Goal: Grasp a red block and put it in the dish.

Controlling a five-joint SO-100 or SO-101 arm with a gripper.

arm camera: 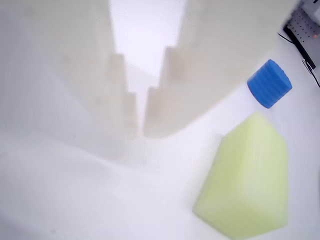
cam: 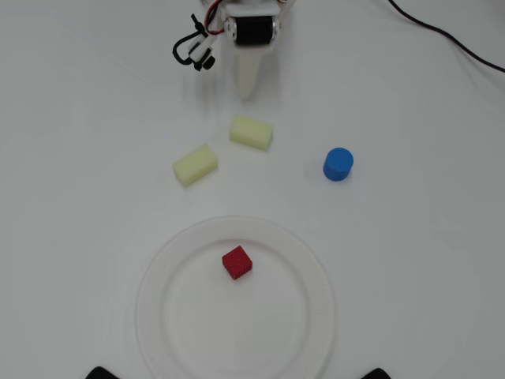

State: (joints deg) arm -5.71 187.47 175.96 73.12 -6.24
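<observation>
- Red block (cam: pixel 237 262) sits inside the dish (cam: pixel 170 332), a little toward 11 o'clock from the dish's middle, in the overhead view
- Nothing is touching the block
- The dish is big, round and white, and lies at 6 o'clock on the white tabletop (cam: pixel 426 260)
- The tool (cam: pixel 248 88) is at 12 o'clock, well apart from the dish, pointing down toward it
- In the wrist view the tool (arm camera: pixel 140 131) has its two white fingers almost pressed together, with only a thin gap and nothing between them
- Two pale yellow blocks lie between the tool and the dish: one (cam: pixel 251 133) just below the tool tip, the other (cam: pixel 195 165) toward 8 o'clock from it
- A blue cylinder (cam: pixel 338 164) stands at about 3 o'clock from the yellow blocks
</observation>
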